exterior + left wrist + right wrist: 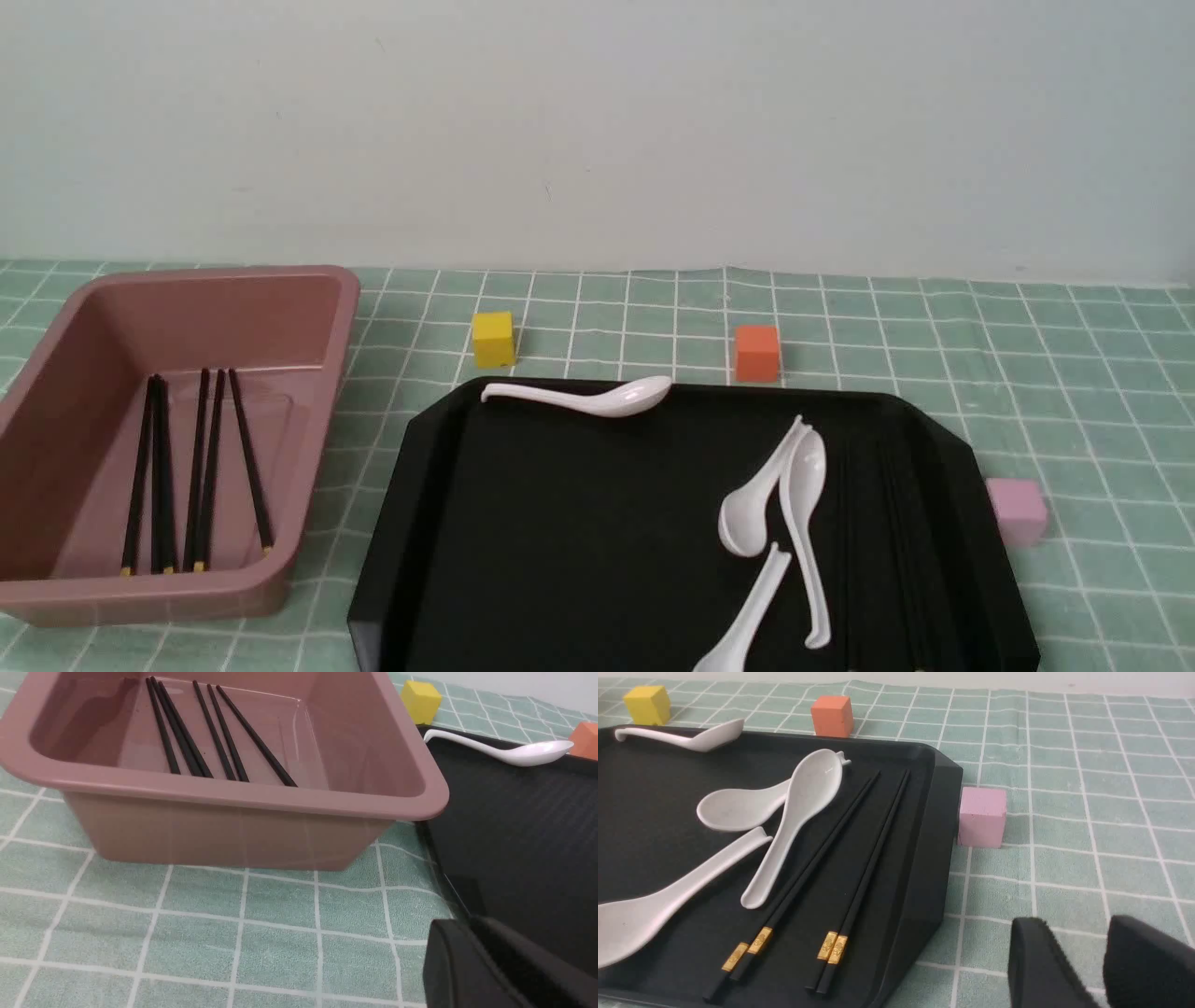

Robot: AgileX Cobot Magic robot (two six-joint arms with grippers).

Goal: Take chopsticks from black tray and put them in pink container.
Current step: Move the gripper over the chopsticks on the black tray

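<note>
front view: a pink container (308,280) sits at the table's left with several chopsticks (162,476) lying flat on its floor, gold tips toward the camera. just beside it, the black tray (560,523) carries four white spoons (805,485). any sticks on the tray's right side barely show against the dark surface. neither arm appears here.

left wrist view: the left gripper (486,961) hangs low over the checked cloth (233,905) by the tray's edge, the container close ahead. only a dark corner of it shows, so whether it is parted or closed cannot be told.

right wrist view: four chopsticks (871,858) lie in two pairs along the tray's right side, between a spoon and the rim. the pink cube (981,816) sits just outside that rim. the right gripper (1078,938), fingers parted and holding nothing, hovers over the cloth just off the tray.

the sticks look light, stiff and smooth, likely to roll or slip. a pinch across one pair near mid-length, clear of the spoon, seems the safest hold.
</note>
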